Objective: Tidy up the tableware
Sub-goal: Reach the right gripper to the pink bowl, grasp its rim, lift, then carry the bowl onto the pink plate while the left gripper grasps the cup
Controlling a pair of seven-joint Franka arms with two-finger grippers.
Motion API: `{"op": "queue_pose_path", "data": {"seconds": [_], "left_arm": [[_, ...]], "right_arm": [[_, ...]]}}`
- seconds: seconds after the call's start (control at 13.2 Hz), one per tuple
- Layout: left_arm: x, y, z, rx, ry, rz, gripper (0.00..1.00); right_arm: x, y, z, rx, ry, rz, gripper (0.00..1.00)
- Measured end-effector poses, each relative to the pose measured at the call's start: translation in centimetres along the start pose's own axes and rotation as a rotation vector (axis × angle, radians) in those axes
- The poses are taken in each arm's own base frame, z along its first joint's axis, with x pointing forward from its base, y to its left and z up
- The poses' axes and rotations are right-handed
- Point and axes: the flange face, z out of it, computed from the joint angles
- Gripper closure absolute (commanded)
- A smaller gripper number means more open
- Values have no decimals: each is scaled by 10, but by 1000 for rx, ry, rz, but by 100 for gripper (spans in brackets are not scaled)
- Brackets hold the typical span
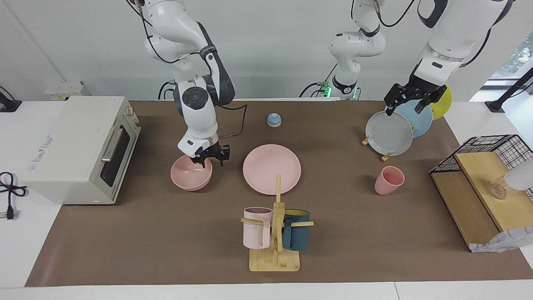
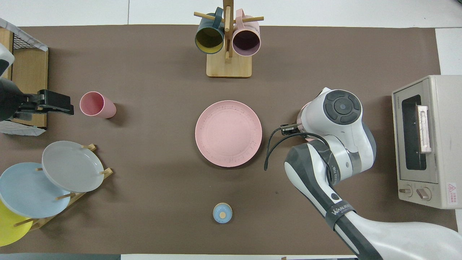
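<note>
The pink plate (image 1: 271, 168) lies flat mid-table and also shows in the overhead view (image 2: 228, 133). The pink bowl (image 1: 189, 175) sits upright beside it toward the right arm's end. My right gripper (image 1: 206, 160) is down at the bowl's rim on the side nearer the robots. In the overhead view the right arm hides the bowl almost wholly. The pink cup (image 1: 389, 180) stands upright toward the left arm's end and shows in the overhead view (image 2: 97, 104). My left gripper (image 1: 410, 104) is raised, open and empty, over the mat beside the cup (image 2: 57, 103).
A toaster oven (image 1: 79, 148) stands at the right arm's end. A wooden mug tree (image 1: 275, 233) farther from the robots than the plate holds a pale pink mug and a teal mug. A rack holds a grey plate (image 1: 389, 133), blue and yellow plates. A wire shelf (image 1: 487, 183) and a small blue knob (image 1: 274, 120) are also there.
</note>
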Motion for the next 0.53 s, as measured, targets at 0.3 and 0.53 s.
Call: {"op": "queue_pose_path", "data": {"seconds": [0.3,0.53], "left_arm": [[1,0,4,0,1,-1,0],[1,0,5,0,3,-1,0]], "right_arm": [[-2,1,3,-1,-5,-16,100],[-2,-1,-7,-7,8,-42,100]]}}
